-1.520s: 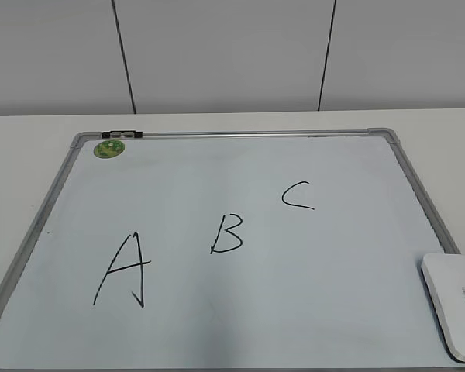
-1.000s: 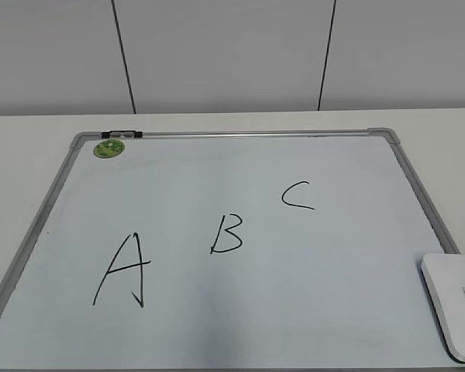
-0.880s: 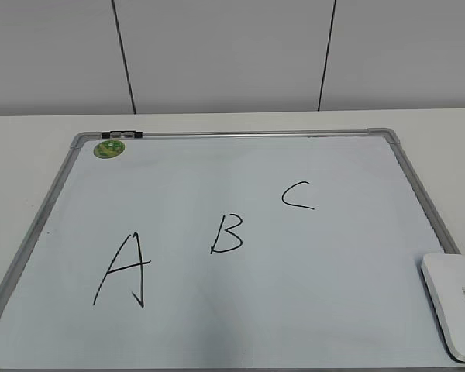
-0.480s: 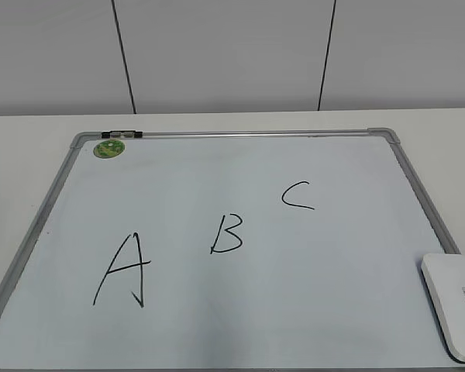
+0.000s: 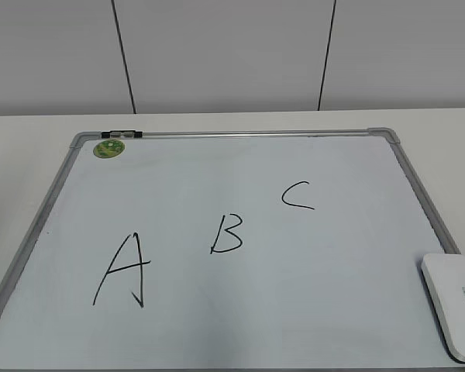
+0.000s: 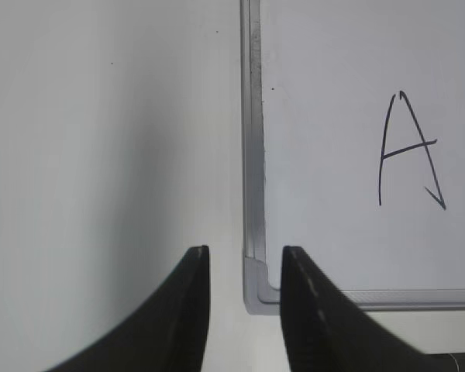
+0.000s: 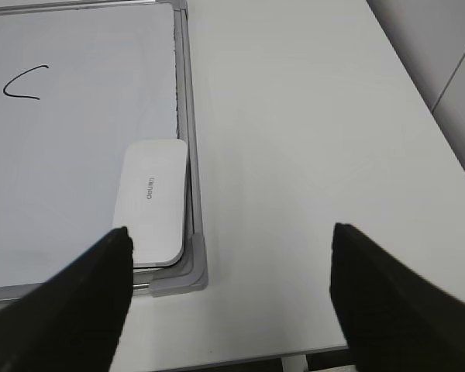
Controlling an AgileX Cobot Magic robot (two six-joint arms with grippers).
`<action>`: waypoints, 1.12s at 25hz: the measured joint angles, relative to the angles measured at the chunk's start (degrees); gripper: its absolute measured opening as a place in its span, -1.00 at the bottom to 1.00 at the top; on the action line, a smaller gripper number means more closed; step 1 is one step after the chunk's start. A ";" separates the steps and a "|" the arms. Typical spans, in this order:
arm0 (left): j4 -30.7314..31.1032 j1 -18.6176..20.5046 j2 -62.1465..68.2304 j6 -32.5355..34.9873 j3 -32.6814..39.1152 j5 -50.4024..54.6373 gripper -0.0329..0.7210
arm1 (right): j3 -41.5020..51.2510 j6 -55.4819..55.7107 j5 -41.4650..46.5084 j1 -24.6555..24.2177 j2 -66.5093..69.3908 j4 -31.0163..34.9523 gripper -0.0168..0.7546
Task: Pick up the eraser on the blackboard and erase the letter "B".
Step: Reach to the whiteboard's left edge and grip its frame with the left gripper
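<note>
Currently, the eraser (image 5: 453, 304) is seen lying flat at the lower right of the whiteboard (image 5: 240, 133), against its right frame, with the letter "B" (image 5: 226, 234) intact near the middle, between the "A" (image 5: 124, 271) and the "C" (image 5: 297, 195). The right hand (image 7: 229, 267) is held wide apart above the eraser and the bare surface (image 7: 310, 155), touching nothing. The left hand (image 6: 244, 267) is held narrowly apart over the board's lower left corner, empty.

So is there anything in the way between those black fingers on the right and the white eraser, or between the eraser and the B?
Nothing visible. The right gripper hangs open above the board's corner, the eraser bare just ahead of its left finger. Between the eraser and the letter "B" lies only bare whiteboard.
</note>
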 joint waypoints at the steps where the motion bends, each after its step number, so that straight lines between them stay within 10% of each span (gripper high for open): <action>1: 0.00 0.00 2.88 0.00 -1.34 -0.08 -0.27 | 0.00 0.00 0.00 0.00 0.00 0.00 0.57; 28: 0.00 0.00 53.28 0.96 -32.06 -3.12 -0.27 | 0.00 0.00 0.00 0.00 0.00 0.00 0.57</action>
